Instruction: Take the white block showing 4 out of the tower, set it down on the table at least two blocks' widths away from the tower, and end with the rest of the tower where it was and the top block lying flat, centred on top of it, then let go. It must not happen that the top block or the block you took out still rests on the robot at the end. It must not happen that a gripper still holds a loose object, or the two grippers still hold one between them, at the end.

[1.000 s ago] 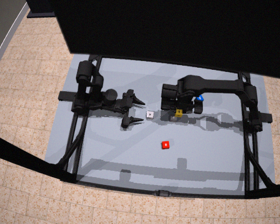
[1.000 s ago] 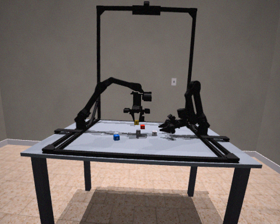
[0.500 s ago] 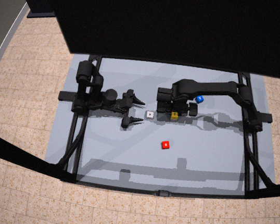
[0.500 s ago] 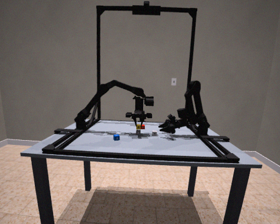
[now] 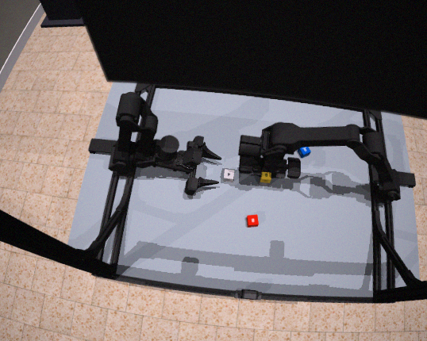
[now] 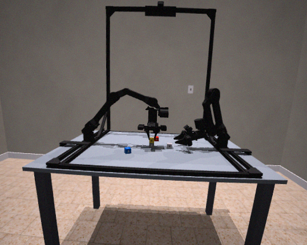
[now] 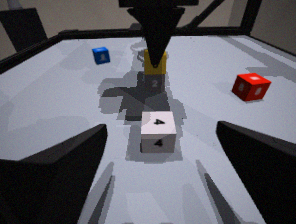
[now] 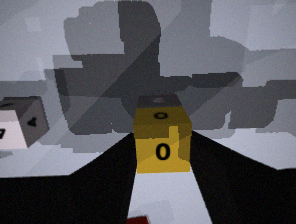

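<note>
The white block showing 4 (image 5: 228,174) (image 6: 169,145) (image 7: 158,116) (image 8: 11,131) lies flat on the table, apart from the tower, with nothing touching it. My left gripper (image 5: 219,170) (image 6: 174,140) is open and empty, drawn back from the white block. The grey block showing 2 (image 6: 152,145) (image 7: 155,84) (image 8: 159,100) stands in shadow. The yellow block showing 0 (image 5: 266,178) (image 6: 151,140) (image 8: 162,152) is upright directly over it and looks seated on it; the contact line is too dim to be sure. My right gripper (image 6: 152,139) (image 8: 161,138) points down, shut on the yellow block.
A red block (image 5: 252,220) (image 6: 157,139) (image 7: 251,87) (image 8: 138,220) lies off to one side of the tower. A blue block (image 5: 304,151) (image 6: 128,150) (image 7: 101,55) lies on the other side, near the right arm. Black frame rails (image 6: 150,171) edge the table.
</note>
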Motion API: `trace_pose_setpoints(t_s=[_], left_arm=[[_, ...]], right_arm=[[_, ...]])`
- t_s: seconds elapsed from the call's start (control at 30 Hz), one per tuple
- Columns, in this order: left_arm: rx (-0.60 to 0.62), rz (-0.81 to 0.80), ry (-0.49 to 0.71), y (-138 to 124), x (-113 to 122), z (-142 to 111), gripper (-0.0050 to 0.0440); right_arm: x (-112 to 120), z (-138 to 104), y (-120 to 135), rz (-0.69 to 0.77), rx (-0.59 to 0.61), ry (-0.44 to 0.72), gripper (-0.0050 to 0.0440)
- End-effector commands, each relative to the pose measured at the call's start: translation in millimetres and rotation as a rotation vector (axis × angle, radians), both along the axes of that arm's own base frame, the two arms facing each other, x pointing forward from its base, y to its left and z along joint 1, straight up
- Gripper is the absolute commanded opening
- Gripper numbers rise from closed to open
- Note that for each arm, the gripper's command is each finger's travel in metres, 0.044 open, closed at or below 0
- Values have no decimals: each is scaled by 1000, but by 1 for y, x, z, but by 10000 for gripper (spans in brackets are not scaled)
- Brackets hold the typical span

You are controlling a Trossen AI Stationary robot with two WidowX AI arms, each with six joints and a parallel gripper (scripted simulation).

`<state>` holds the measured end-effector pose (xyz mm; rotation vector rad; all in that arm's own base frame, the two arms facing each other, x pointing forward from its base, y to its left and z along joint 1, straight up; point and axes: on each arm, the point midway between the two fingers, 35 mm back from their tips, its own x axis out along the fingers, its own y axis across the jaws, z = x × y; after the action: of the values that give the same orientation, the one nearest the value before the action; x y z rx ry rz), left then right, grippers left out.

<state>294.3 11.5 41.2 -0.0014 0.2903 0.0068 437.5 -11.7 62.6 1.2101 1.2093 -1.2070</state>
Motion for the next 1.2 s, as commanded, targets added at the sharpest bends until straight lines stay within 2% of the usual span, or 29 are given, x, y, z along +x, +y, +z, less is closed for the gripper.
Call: trace_pose_setpoints(t_s=[0.0, 0.2, 0.27, 0.37, 0.5, 1.17], left_arm=[[1, -6, -1, -1, 0, 0, 400], [1, -6, -1, -1, 0, 0, 400], [1, -6, -1, -1, 0, 0, 400], [1, -6, -1, -1, 0, 0, 400], [1, -6, -1, -1, 0, 0, 400], [1, -6, -1, -1, 0, 0, 400]], right_arm=[[0, -2, 0, -1, -1, 1, 96], [0, -2, 0, -1, -1, 1, 240], [0, -2, 0, -1, -1, 1, 240], [0, 10, 0, -1, -1, 1, 312], [0, 12, 0, -1, -1, 1, 400], [0, 12, 0, -1, -1, 1, 400]])
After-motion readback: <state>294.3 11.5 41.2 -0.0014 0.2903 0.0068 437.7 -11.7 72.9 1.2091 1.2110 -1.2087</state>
